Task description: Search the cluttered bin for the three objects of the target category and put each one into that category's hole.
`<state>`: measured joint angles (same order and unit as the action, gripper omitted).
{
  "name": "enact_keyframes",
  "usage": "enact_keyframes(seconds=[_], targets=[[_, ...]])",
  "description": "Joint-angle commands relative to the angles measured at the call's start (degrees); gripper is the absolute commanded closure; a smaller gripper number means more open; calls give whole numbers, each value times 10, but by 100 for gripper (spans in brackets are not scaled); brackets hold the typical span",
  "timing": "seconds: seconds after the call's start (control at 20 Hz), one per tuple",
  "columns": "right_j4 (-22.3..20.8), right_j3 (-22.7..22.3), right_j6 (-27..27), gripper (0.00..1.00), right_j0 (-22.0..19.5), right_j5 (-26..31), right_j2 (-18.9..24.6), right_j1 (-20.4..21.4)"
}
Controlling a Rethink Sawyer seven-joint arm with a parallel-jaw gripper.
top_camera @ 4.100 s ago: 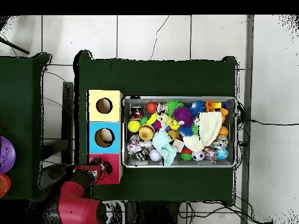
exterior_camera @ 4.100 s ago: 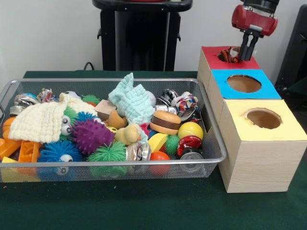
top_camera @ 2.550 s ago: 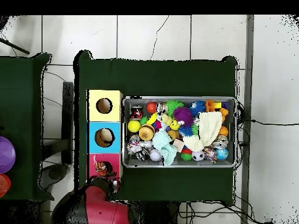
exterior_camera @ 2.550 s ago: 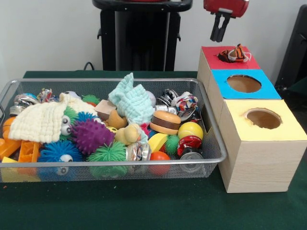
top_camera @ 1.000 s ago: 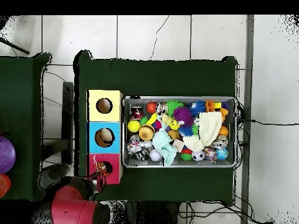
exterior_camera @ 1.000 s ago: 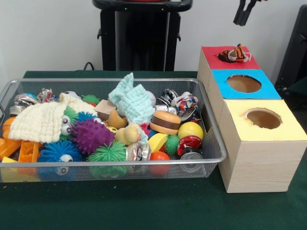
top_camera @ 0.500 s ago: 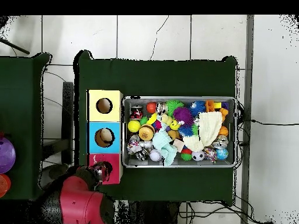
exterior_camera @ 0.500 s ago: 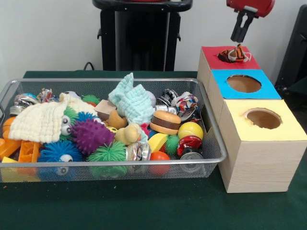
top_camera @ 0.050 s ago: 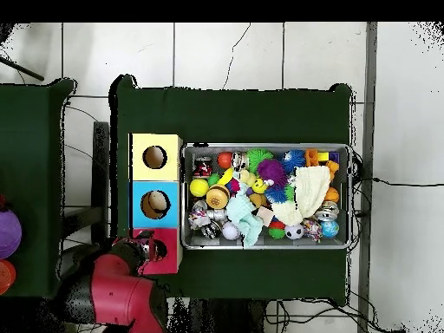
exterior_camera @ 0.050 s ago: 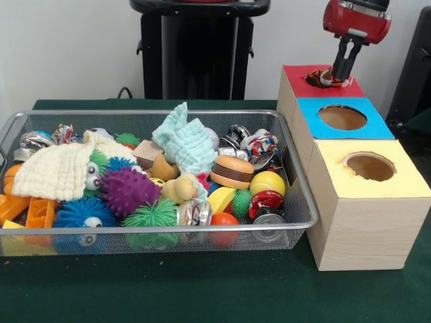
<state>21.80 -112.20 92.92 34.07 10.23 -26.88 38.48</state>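
A mesh bin (exterior_camera @ 0.050 s ago: 283, 176) crowded with toys sits left on the green bench (exterior_camera @ 0.050 s ago: 202, 296), beside three boxes. At the red box (exterior_camera @ 0.050 s ago: 296, 75), the gripper (exterior_camera @ 0.050 s ago: 342, 67) presses its narrow, empty jaws onto the striped rope toy (exterior_camera @ 0.050 s ago: 324, 79), probably to push it down the hole. No writing is readable.

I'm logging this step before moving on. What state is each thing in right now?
gripper: shut, tips down at the red hole
orange striped toy: lodged in the red hole, partly sticking out
blue hole: open
yellow hole: open, looks empty
mesh bin: full of toys
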Motion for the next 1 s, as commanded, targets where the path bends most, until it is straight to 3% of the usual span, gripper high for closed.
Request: enact_keyframes(seconds=[0.05, 0.45, 1.0], targets=[[43, -34, 188, 100, 5, -16, 57, -25], [62, -53, 196, 100, 40, -13, 38, -29], [56, -79, 195, 100, 23, -52, 61, -28]])
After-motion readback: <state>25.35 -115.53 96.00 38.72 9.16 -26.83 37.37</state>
